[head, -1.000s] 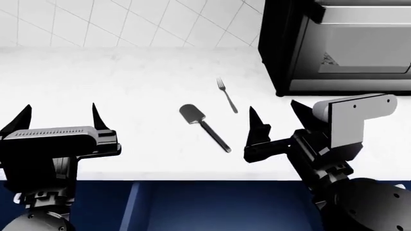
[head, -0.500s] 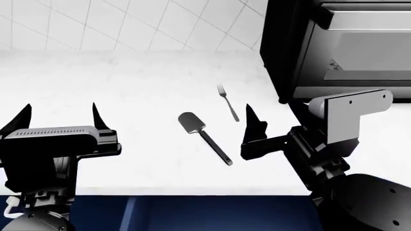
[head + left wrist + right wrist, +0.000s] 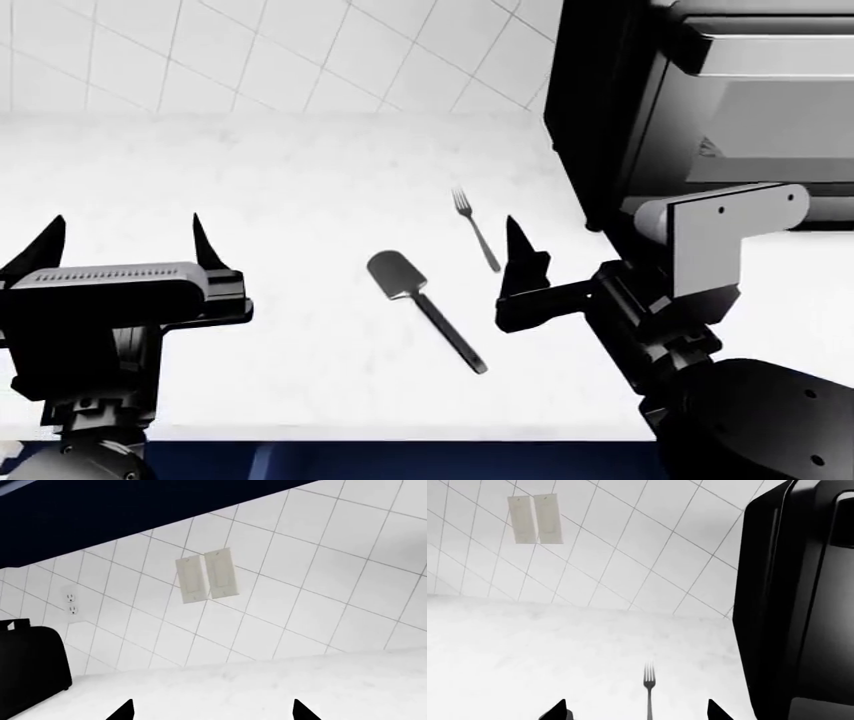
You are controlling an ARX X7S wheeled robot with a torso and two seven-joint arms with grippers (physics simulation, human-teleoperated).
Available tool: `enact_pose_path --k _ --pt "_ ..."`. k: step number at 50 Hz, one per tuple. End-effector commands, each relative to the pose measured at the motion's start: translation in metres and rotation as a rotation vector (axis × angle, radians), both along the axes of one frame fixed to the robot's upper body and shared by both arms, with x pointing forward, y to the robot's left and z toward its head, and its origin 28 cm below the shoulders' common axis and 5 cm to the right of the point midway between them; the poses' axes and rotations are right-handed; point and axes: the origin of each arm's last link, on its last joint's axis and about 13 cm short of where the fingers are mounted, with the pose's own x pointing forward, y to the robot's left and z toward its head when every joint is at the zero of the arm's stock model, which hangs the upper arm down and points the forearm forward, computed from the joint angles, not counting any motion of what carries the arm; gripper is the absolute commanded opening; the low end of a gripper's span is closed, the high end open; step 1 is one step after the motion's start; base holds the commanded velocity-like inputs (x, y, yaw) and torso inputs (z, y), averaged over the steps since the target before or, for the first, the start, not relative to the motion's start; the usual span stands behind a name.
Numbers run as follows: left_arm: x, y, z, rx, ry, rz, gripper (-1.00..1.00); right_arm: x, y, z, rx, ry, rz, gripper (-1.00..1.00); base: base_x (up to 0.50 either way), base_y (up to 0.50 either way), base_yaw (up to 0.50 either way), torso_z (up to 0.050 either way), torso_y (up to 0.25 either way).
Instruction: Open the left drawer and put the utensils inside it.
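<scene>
The silver-grey fork lies on the white counter, with the black spatula just left of it and nearer to me. My right gripper hovers open just right of the fork's handle, holding nothing. In the right wrist view the fork lies between the spread fingertips of the right gripper. My left gripper is open and empty at the left, its tips over bare counter in the left wrist view. The left drawer is out of view; only a navy strip shows below the counter edge.
A large black microwave stands at the back right, close behind my right arm, and the microwave fills one side of the right wrist view. A black appliance sits on the counter by the tiled wall with switch plates.
The head view has shifted, so the counter and utensils sit lower in the picture and most of the navy front has dropped from sight. The right gripper has moved forward beside the fork.
</scene>
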Motion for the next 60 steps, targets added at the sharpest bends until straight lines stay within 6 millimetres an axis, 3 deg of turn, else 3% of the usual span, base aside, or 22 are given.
enact_pose_path --k 1,29,37,50,60 --pt "0.000 0.000 0.000 0.001 0.000 0.001 1.00 0.000 0.001 -0.001 -0.002 0.002 0.002 1.00 0.11 0.00 0.00 0.000 0.000" --pt "-0.001 0.000 0.001 0.006 -0.001 0.002 1.00 0.003 0.006 0.001 -0.009 0.006 0.024 1.00 0.11 0.00 0.00 0.000 0.000" --pt "-0.001 0.000 0.001 0.006 -0.001 0.003 1.00 0.012 0.010 0.003 -0.014 0.008 0.048 1.00 0.07 0.00 0.00 0.000 0.000" --pt "-0.002 0.000 0.002 0.005 -0.004 0.003 1.00 0.043 0.020 0.011 -0.022 0.044 0.110 1.00 0.00 0.00 0.00 0.000 0.000" --pt "-0.002 0.001 0.002 0.007 -0.004 0.005 1.00 0.071 0.016 0.007 -0.009 0.070 0.088 1.00 0.00 0.00 0.00 0.000 0.000"
